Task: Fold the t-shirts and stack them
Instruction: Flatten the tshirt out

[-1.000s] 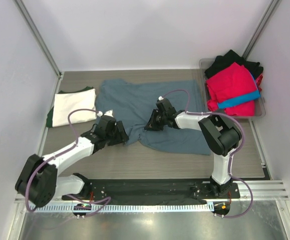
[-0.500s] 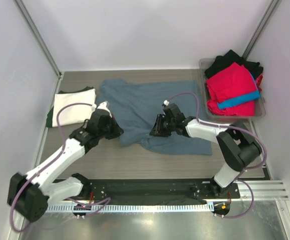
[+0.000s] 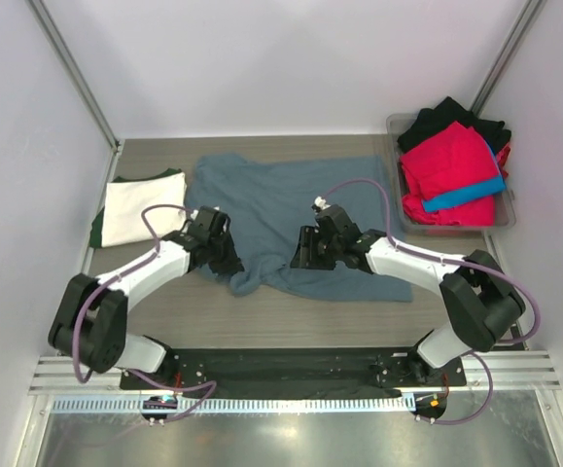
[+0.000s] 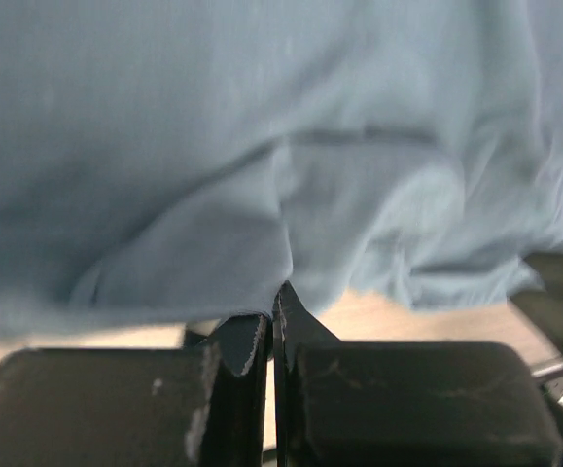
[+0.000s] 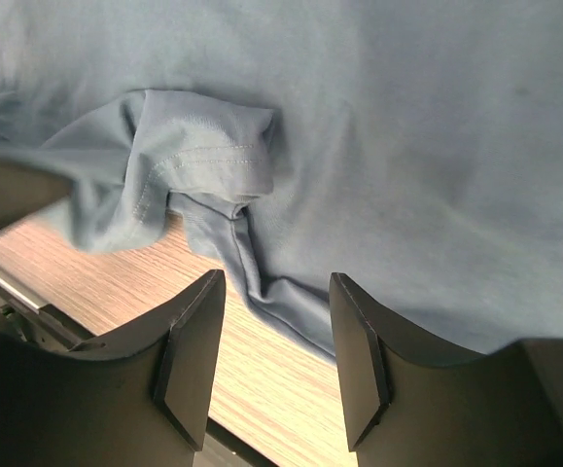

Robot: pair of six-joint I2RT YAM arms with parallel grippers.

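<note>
Across the overhead view, the task looks partly done: at the left edge a folded cream-white shirt lies on a dark green shirt, a stack of two. Filling the centre of the table, the slate blue-grey shirt is spread flat but rumpled along its lower edge, so I judge its folding has only begun. At the upper right, a bin holds a heap of unfolded clothes: a red shirt on top, a black shirt behind it and a strip of a bright blue shirt across the front. Those are all left to do. The left gripper sits at the blue-grey shirt's lower left corner, the right gripper at the middle of its lower edge.

Left wrist view: the jaws are clenched, with the shirt's hem pinched between them at the bottom centre and cloth filling the frame above.

Right wrist view: the jaws stand released and apart at the bottom of the frame, above the shirt's hem and bare wood, gripping nothing; a doubled-over flap of the shirt lies at the upper left
</note>
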